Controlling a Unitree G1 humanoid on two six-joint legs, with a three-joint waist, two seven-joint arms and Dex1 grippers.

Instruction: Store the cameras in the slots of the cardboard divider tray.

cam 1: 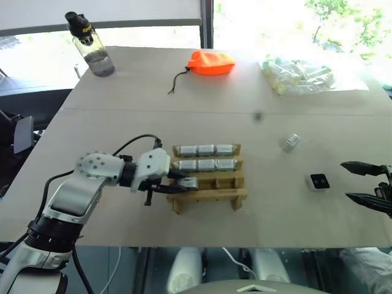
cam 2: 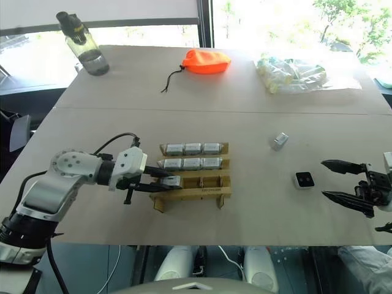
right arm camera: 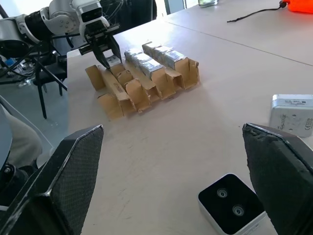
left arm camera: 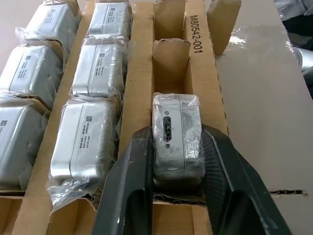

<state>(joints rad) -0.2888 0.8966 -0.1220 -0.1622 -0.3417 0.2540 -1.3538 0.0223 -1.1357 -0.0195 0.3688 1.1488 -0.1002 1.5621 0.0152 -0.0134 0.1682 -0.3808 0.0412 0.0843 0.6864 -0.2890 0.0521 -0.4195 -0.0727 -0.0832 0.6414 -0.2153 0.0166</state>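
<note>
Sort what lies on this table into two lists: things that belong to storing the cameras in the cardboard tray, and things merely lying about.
Job:
cardboard divider tray
six stored cameras
camera between the left gripper fingers
two loose cameras

Lying about:
orange pouch
clear bag
water bottle

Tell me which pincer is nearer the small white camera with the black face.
Right. The right pincer sits just beside that camera; the left pincer is across the table at the tan cardboard tray.

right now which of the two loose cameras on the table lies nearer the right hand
The camera lying lens-side up, showing a black face, just beside the open right hand. The other loose camera is plain silver and lies farther back.
</note>
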